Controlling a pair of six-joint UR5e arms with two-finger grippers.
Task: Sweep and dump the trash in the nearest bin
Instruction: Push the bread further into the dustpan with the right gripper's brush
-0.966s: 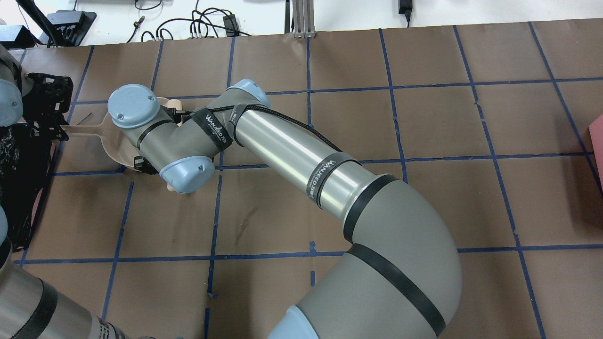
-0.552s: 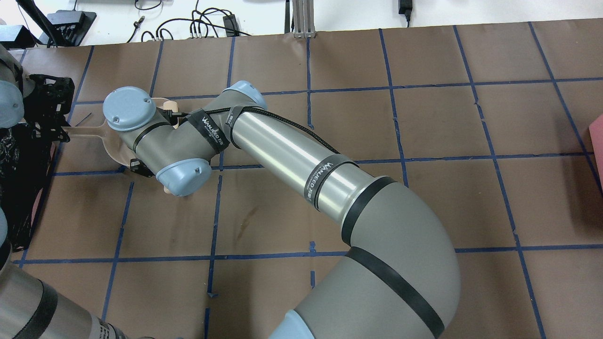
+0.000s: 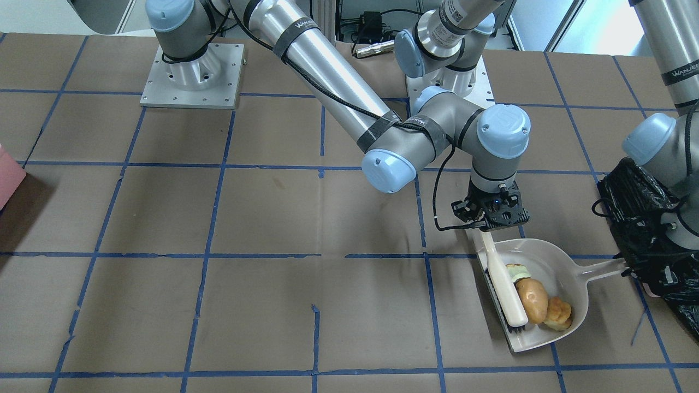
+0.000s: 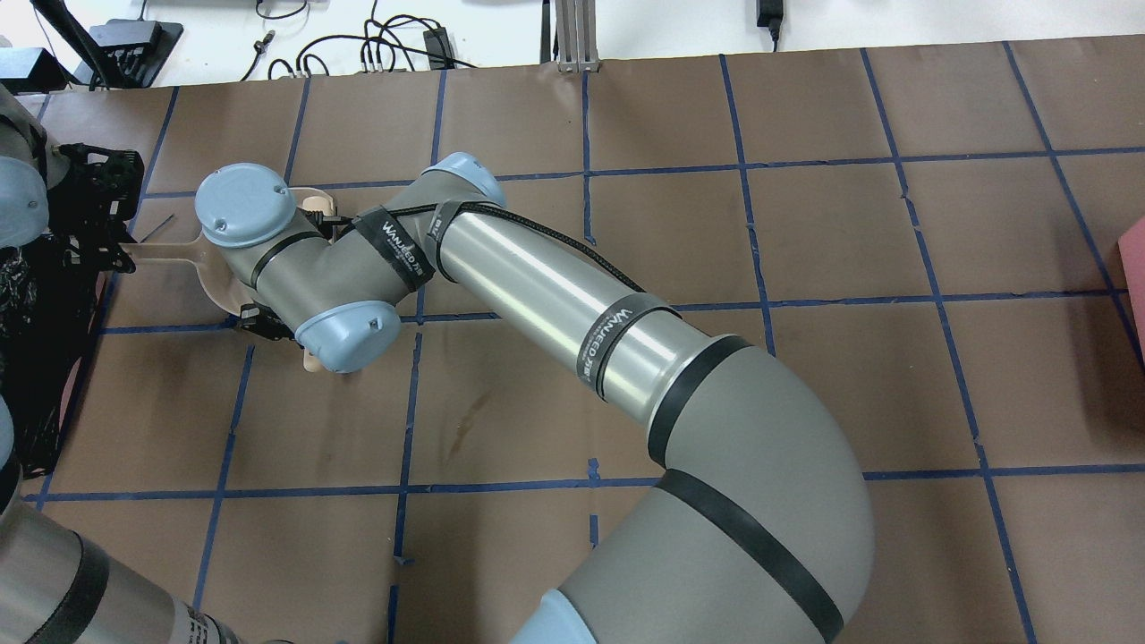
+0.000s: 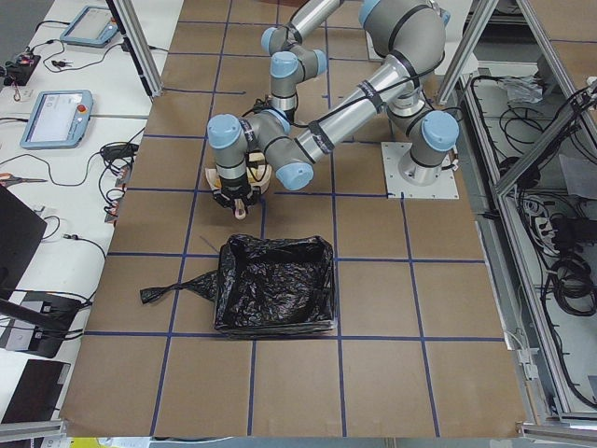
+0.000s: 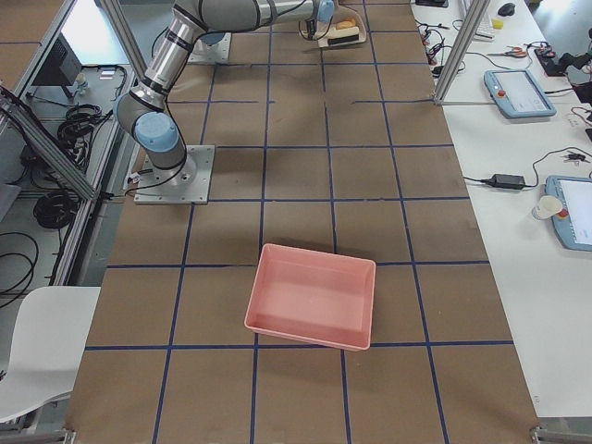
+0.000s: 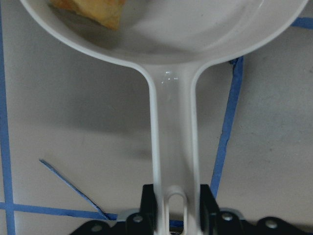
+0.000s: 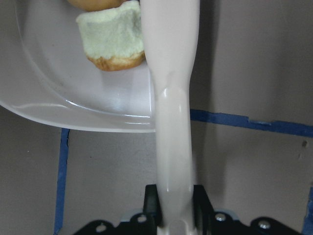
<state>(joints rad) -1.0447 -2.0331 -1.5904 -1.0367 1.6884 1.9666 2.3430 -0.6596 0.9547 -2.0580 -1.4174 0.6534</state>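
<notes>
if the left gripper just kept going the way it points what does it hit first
The left gripper points almost straight down at the handle of the dustpan it grips. Straight ahead under the handle is the table; depth is unclear.

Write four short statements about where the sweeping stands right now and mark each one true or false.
1. All the trash lies inside the dustpan. True.
2. The right hand grips the dustpan's handle. False: it is shut on the brush. The left hand grips the dustpan's handle.
3. The dustpan is tipped over the bin. False: it lies flat beside the bin, with the trash in it.
4. The brush sits at the dustpan's open edge, next to the trash. True.
</notes>
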